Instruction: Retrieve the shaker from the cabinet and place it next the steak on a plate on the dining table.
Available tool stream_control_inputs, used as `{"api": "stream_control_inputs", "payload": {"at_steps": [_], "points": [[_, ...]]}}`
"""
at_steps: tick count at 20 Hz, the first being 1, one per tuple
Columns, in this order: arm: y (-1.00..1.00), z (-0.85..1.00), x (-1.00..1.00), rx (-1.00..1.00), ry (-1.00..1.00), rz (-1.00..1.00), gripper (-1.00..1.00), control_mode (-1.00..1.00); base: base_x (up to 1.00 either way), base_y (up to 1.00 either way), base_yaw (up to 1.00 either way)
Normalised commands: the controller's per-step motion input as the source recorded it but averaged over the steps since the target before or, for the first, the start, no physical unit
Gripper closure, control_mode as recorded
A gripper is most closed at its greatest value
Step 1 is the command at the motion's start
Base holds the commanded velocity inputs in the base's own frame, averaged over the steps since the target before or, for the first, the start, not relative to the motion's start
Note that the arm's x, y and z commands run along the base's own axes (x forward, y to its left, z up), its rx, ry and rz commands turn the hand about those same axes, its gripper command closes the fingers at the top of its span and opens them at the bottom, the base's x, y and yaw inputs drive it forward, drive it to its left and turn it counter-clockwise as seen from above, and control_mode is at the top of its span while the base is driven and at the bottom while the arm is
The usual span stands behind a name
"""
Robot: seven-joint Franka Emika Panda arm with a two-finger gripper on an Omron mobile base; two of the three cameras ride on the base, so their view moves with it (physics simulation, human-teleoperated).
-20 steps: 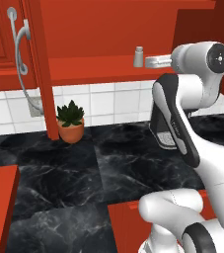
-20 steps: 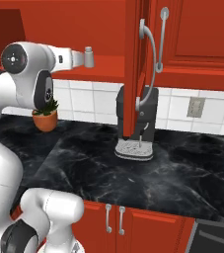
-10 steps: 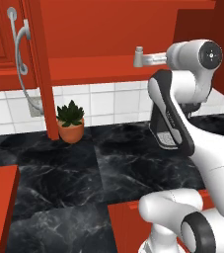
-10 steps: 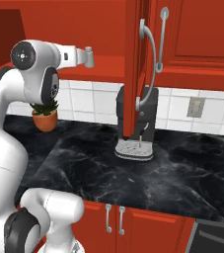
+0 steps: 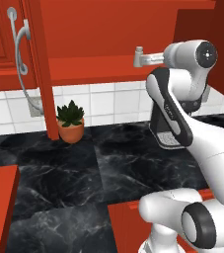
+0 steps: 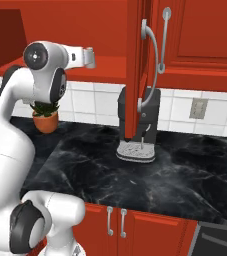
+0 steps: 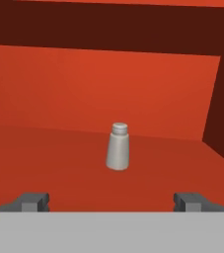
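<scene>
Hand view: the shaker (image 7: 118, 147) stands upright on the open cabinet's (image 7: 98, 94) red shelf. Short of the shaker, the end effector (image 7: 111, 201) has its 2 fingers spread wide, holding nothing.

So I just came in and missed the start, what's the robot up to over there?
The white arm is reaching into the open red cabinet for the shaker, which stands upright on the cabinet shelf. The gripper is open and lined up in front of the shaker, not touching it. A potted plant and a coffee machine sit on the counter below.
</scene>
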Motion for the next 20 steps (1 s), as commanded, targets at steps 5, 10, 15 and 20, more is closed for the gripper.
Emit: {"api": "stream_control_inputs", "payload": {"at_steps": [5,10,15,20], "points": [[-0.06,-0.04,0.33,0.00,0.00,0.04,-1.00,-1.00,0.00,0.00,0.00],[-0.09,0.00,0.34,0.00,0.00,0.04,-1.00,-1.00,0.00,0.00,0.00],[-0.03,-0.01,0.25,0.00,0.00,0.02,-1.00,-1.00,0.00,0.00,0.00],[0.00,-0.12,0.23,0.00,0.00,0.00,-1.00,-1.00,0.00,0.00,0.00]]}}
